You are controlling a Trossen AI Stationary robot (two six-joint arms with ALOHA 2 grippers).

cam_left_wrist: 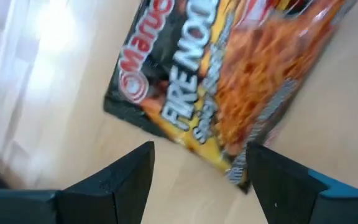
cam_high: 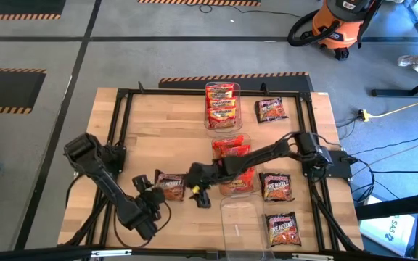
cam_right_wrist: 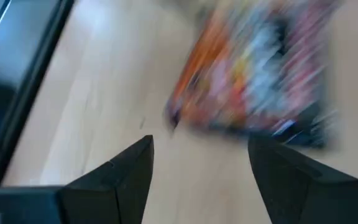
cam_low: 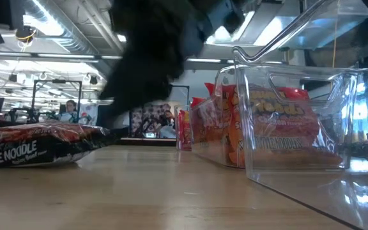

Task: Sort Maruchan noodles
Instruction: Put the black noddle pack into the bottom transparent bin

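Note:
A dark Fire Noodle packet (cam_high: 170, 185) lies flat on the wooden table (cam_high: 158, 123) between my two grippers. My left gripper (cam_high: 152, 191) stands open just left of it; in the left wrist view the packet (cam_left_wrist: 216, 81) lies beyond the open fingers (cam_left_wrist: 201, 152). My right gripper (cam_high: 197, 193) stands open just right of it, with the blurred packet (cam_right_wrist: 253, 81) ahead of its fingers (cam_right_wrist: 201, 143). More dark packets (cam_high: 276, 186) (cam_high: 281, 228) (cam_high: 271, 110) lie flat on the table's right side. In the low view the packet (cam_low: 37, 145) lies at the left.
Three clear bins stand in a row down the table's middle: the far one (cam_high: 222, 105) holds red-yellow packets, the middle one (cam_high: 234, 170) orange-red packets, and the near one (cam_high: 242, 221) shows nothing inside. A black frame (cam_high: 122, 116) edges the table. My right arm (cam_high: 267, 154) reaches over the middle bin.

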